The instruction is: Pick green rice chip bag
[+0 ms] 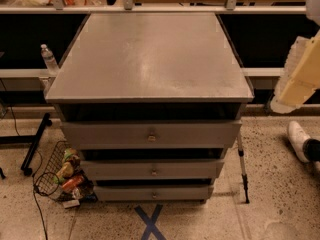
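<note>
Worktop (150,59) of a grey three-drawer cabinet (150,134) fills the centre of my camera view. At 3 o'clock the white gripper enters. The frame edge cuts it off there, so I cannot tell its state. At 7 o'clock a wire basket (46,179) on the floor holds snack packets (70,171); I cannot tell whether one is the green rice chip bag. A water bottle (49,59) stands at 10 o'clock.

The arm (302,76) comes in at the far right, a pale cream limb sloping down and to the left from the upper corner. The tool (279,104) looks to be its rounded lower end, hanging at mid-height, touching nothing I can see.
</note>
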`<state>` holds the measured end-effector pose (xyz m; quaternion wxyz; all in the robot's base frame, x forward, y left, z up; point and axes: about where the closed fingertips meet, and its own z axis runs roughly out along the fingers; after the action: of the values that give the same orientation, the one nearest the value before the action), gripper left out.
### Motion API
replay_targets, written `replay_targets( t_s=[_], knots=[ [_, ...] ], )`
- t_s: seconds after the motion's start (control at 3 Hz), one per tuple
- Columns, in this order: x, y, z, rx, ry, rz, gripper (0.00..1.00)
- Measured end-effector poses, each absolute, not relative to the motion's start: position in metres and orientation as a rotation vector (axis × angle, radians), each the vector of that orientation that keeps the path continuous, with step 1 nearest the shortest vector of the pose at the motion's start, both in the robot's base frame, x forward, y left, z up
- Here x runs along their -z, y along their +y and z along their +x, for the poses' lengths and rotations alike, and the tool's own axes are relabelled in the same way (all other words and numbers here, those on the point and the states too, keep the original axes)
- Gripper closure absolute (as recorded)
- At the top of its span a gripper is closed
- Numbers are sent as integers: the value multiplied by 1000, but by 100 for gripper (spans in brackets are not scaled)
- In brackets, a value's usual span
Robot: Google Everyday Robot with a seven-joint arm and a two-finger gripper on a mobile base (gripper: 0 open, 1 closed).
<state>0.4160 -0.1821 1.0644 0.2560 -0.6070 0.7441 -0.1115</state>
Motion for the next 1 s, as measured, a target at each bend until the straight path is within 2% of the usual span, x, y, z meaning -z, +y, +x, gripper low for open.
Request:
replay_targets(
  t_s=[0.67, 1.0],
  knots=[
    [-1066, -177, 426, 273, 1984, -1610, 0],
    [-1053, -168, 462, 163, 1931, -1537, 0]
  ],
)
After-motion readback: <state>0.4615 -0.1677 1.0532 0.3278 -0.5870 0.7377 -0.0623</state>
